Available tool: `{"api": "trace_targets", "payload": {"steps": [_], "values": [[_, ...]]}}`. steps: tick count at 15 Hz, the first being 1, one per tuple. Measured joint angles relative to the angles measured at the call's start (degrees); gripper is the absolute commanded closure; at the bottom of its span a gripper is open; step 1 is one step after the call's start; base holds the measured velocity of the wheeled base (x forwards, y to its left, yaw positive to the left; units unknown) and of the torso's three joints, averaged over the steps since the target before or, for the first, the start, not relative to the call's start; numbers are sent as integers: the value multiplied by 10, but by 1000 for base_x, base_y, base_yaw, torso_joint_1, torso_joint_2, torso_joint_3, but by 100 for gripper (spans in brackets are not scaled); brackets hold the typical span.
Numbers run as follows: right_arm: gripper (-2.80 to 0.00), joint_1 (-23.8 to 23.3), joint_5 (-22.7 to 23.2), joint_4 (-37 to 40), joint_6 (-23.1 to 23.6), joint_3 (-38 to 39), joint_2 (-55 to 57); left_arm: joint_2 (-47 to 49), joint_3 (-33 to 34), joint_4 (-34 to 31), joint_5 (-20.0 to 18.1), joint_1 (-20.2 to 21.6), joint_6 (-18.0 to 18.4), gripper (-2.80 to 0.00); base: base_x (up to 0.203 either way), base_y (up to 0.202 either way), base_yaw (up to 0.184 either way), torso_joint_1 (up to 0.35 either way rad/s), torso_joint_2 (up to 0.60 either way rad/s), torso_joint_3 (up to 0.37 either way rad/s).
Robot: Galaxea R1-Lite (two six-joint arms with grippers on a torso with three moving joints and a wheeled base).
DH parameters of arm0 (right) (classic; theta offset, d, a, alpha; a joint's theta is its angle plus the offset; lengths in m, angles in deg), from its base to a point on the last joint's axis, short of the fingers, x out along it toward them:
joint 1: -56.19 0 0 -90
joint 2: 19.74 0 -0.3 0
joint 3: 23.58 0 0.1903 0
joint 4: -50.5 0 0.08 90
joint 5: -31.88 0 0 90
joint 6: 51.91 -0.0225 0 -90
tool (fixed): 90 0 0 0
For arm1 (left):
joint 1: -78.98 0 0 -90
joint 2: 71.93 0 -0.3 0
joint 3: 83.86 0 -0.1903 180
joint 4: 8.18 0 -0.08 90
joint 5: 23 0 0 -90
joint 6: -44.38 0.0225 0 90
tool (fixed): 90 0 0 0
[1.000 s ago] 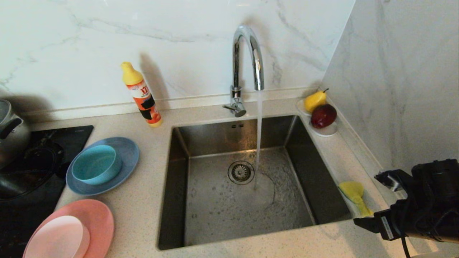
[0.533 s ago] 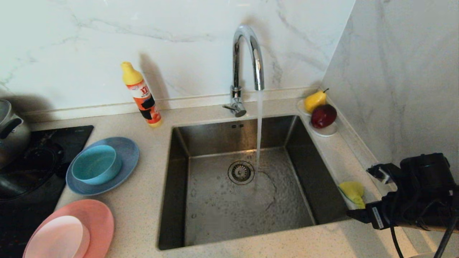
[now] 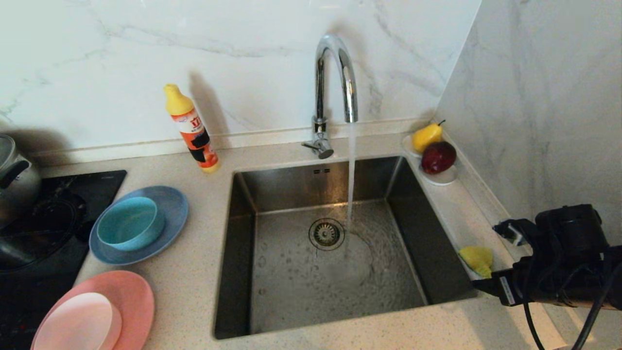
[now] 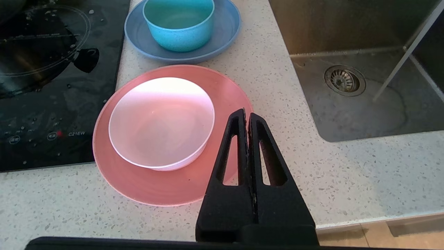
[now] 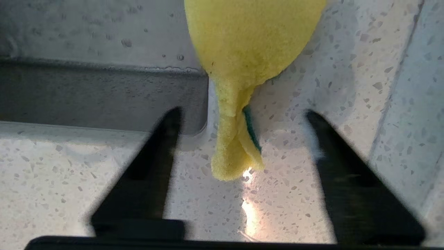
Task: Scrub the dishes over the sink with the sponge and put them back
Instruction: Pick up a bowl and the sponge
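Note:
The yellow sponge (image 3: 476,257) (image 5: 242,52) with a green face lies on the narrow counter strip right of the sink (image 3: 272,187). My right gripper (image 3: 488,258) (image 5: 242,114) is open, with its fingers either side of the sponge's folded near end and not touching it. At the left, the teal bowl (image 3: 129,221) (image 4: 178,21) sits on the blue plate (image 3: 172,201) (image 4: 225,31). The pale pink bowl (image 3: 77,323) (image 4: 161,121) sits on the pink plate (image 3: 138,294) (image 4: 156,187). My left gripper (image 4: 247,113) hangs shut and empty above the pink plate's edge, outside the head view.
Water runs from the chrome faucet (image 3: 335,73) into the basin beside the drain (image 3: 326,234). An orange detergent bottle (image 3: 192,129) stands at the back. A white dish (image 3: 444,181) with fruit sits in the right corner. A pot (image 3: 14,180) stands on the black cooktop (image 3: 48,228). The side wall is close to my right arm.
My right arm has moved forward along the counter strip, so its open fingers now reach around the sponge's near end. The dishes and left gripper have not moved.

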Motion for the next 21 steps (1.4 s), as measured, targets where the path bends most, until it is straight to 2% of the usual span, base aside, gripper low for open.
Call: {"api": "trace_targets", "payload": {"steps": [14,18,21], "values": [[0,-12,0,8,3,-11,-5,0,0,0,0,0,0,0,0,0,0,0,0,0],[0,0,1,31,4,-11,-47,0,0,0,0,0,0,0,0,0,0,0,0,0],[0,24,5,87,3,-22,-107,0,0,0,0,0,0,0,0,0,0,0,0,0]]}}
